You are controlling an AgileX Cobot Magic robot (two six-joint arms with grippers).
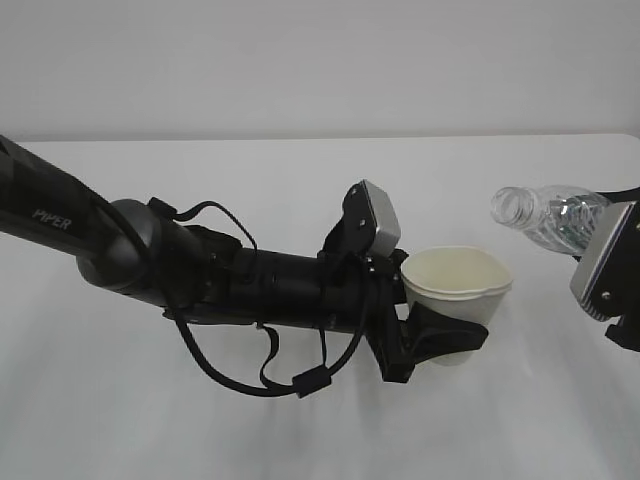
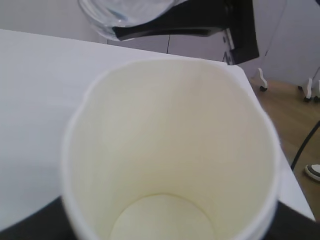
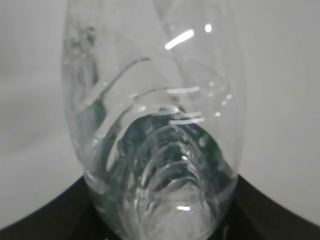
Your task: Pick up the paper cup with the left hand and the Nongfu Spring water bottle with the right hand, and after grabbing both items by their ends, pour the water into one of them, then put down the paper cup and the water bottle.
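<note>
My left gripper (image 1: 447, 338) is shut on the lower body of the white paper cup (image 1: 458, 282) and holds it upright above the table, its rim squeezed a little out of round. In the left wrist view the cup's cream inside (image 2: 170, 150) fills the frame down to its round bottom. At the right edge my right gripper (image 1: 603, 222) is shut on the base end of the Nongfu Spring water bottle (image 1: 548, 214), which is tilted with its capless neck (image 1: 510, 206) pointing left, to the right of the cup and higher. The clear ribbed bottle (image 3: 155, 145) fills the right wrist view. No water stream shows.
A white table (image 1: 300, 430) lies under both arms, with a plain pale wall behind it. Loose black cables (image 1: 270, 375) hang under the left arm. The left wrist view shows the table's far right edge (image 2: 260, 100), then wooden floor (image 2: 295, 115).
</note>
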